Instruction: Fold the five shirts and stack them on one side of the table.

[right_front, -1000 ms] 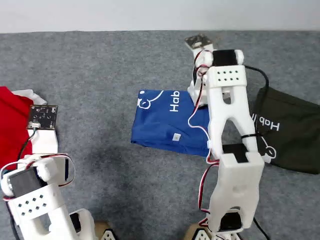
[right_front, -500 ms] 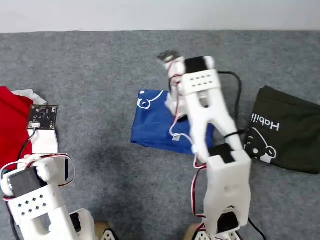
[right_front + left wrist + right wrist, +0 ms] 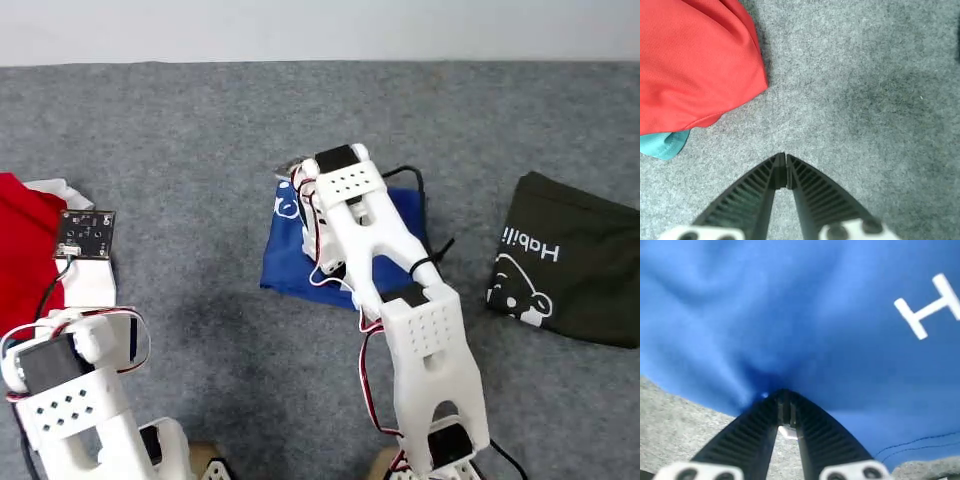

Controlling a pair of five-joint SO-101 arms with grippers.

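Bench (image 3: 180, 130), from above. The centre shirt (image 3: 285, 268) lies mid-bench beneath the right arm (image 3: 400, 290), with the right hand (image 3: 785, 407) on its cloth. The edge shirt (image 3: 570, 260) lies well apart to the right. The shirt heap (image 3: 25, 245) lies at far left, near the left hand (image 3: 785, 170).

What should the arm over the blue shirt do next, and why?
Probably lift slightly. The right gripper is shut with the blue shirt puckered at its tips, so it seems to be only pressing on the cloth; raising it would free the gripper from the shirt for moving.
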